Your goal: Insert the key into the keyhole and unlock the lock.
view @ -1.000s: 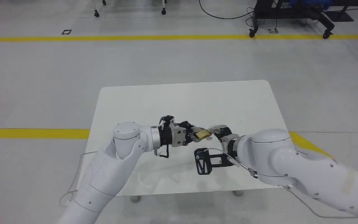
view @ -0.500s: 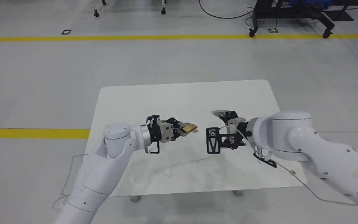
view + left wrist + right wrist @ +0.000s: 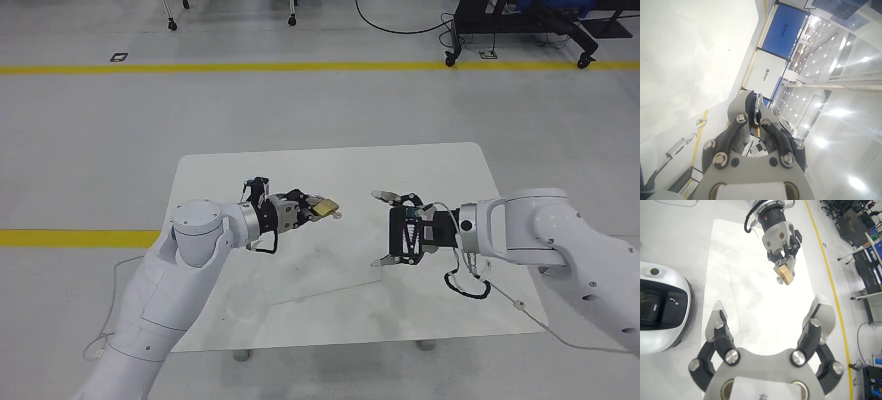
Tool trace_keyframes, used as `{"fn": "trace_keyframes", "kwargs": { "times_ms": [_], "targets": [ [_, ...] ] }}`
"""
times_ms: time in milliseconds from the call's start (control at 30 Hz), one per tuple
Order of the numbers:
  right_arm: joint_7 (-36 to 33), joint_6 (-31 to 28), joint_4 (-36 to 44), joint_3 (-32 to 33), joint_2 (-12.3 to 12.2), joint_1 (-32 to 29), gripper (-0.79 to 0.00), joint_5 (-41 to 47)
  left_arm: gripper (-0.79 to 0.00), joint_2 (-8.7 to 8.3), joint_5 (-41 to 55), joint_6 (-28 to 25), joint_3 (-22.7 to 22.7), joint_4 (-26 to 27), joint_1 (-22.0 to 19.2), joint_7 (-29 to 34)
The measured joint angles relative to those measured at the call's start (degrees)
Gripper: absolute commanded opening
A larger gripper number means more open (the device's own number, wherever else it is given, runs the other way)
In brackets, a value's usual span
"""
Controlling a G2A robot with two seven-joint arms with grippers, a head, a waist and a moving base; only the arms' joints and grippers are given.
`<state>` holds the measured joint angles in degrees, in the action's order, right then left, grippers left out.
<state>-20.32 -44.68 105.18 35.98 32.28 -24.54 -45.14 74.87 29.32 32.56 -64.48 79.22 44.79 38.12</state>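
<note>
"What had changed?"

"The right gripper (image 3: 770, 308) had let go and drawn back, jaws wide and empty. The small silver key (image 3: 780, 279) stayed seated in the blocky brass padlock (image 3: 785, 274)."

"And the padlock?"

"Clamped in the left gripper (image 3: 784, 265) above the white table (image 3: 250, 180), silver shackle (image 3: 757, 106) pinched inside. Insertion looked done; whether it was unlocked was unclear."

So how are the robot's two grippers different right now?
The left gripper has its fingers shut on the brass lock, which has a small silver key sticking out at its end. The right gripper has its fingers spread wide apart. The left gripper holds something, and the right gripper holds nothing. Both are above the white table, pointing at each other.
</note>
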Motion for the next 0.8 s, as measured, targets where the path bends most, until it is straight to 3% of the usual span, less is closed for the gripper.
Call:
{"fn": "trace_keyframes", "kwargs": {
  "times_ms": [133, 200, 233, 367, 500, 567, 633, 700, 767, 800],
  "targets": [
    [0.16, -0.01, -0.01, 0.00, 0.00, -0.01, 0.000, 0.01, -0.785, -0.01, -0.29, -0.29, 0.23, 0.30, 0.08, -0.30],
    [0.61, 0.39, -0.38, -0.11, 0.13, -0.57, 0.000, -0.05, -0.785, 0.21, -2.48, -3.18, 1.29, 1.55, 0.74, -2.84],
    [1.09, 1.11, -0.87, -0.09, 0.27, -0.93, 0.000, -0.34, -0.785, 0.43, -3.35, -5.81, 1.86, 1.92, 1.14, -4.68],
    [9.06, 7.24, -2.80, 0.35, 1.35, -3.29, -0.142, -2.74, -0.785, 1.84, -3.37, -20.26, 4.46, 0.11, 1.52, -12.60],
    [16.63, 9.78, -4.83, -0.11, 2.51, -5.28, -0.132, -6.05, -0.785, 3.47, -3.31, -30.00, 7.76, -5.54, -0.39, -16.70],
    [18.91, 11.17, -6.35, -0.33, 3.20, -5.83, -0.179, -7.30, -0.785, 4.32, -1.21, -32.07, 9.04, -8.68, -2.06, -16.50],
    [20.27, 12.30, -7.94, -0.47, 3.92, -6.04, -0.296, -8.01, -0.785, 4.88, -0.47, -33.21, 9.69, -10.90, -3.46, -16.43],
    [20.47, 14.22, -8.76, -0.60, 4.52, -6.16, -0.292, -9.64, -0.785, 5.18, -0.35, -33.87, 9.85, -12.17, -4.17, -16.52],
    [18.95, 16.62, -8.50, -1.27, 5.25, -6.26, -0.212, -12.98, -0.785, 5.42, 0.09, -34.38, 9.74, -13.40, -4.56, -16.35],
    [18.22, 17.25, -8.24, -1.56, 5.60, -6.16, -0.219, -14.34, -0.785, 5.50, 0.21, -34.57, 9.68, -13.89, -4.69, -16.15]
  ]
}}
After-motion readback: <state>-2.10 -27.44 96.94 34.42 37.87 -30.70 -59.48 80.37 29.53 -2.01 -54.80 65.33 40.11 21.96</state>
